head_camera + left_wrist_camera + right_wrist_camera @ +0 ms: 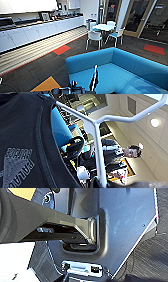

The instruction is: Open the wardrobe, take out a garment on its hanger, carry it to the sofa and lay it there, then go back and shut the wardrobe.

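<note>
The black garment (22, 144), with a grey print on it, hangs close to the left wrist camera on a white hanger (96, 136). The hanger's stem runs down to my left gripper (100, 182), which is shut on it. Beyond the fabric a piece of the blue sofa (60, 129) shows. In the head view the sofa (117, 72) lies right in front of me, with its low curved back on the far side and its wide seat bare. The wardrobe is out of view. The right wrist view shows my own dark plate and bar over dark carpet (150, 255).
A long white counter (37, 31) runs along the left wall. A white table (103, 27) with white-and-teal chairs (94, 37) stands behind the sofa. Orange and red patches (61, 49) mark the dark carpet. A person (117, 154) stands behind the hanger in the left wrist view.
</note>
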{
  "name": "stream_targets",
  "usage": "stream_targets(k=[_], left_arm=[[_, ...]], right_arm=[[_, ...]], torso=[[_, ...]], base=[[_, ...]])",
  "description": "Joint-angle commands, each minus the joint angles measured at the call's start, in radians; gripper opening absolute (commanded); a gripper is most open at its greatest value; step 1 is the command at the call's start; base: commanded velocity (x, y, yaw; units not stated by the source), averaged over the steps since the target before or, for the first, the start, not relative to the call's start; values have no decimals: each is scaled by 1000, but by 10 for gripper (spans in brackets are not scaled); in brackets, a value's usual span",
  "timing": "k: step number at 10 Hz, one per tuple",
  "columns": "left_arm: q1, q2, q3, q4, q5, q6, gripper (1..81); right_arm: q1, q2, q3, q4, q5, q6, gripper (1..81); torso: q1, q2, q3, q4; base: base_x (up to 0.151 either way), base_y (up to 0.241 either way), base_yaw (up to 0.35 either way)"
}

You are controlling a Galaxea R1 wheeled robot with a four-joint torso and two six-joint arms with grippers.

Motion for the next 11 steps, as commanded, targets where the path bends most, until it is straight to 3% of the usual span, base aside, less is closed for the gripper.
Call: stream_targets(k=[1, 11], left_arm=[[-124, -12, 66, 20, -54, 11, 10], [-124, -13, 54, 18, -51, 1, 10]], right_arm=[[-2, -5, 5, -16, -51, -3, 811], [-2, -2, 4, -18, -53, -4, 811]], torso=[[0, 0, 0, 0], [0, 0, 0, 0]], base=[[0, 0, -312], [0, 0, -316]])
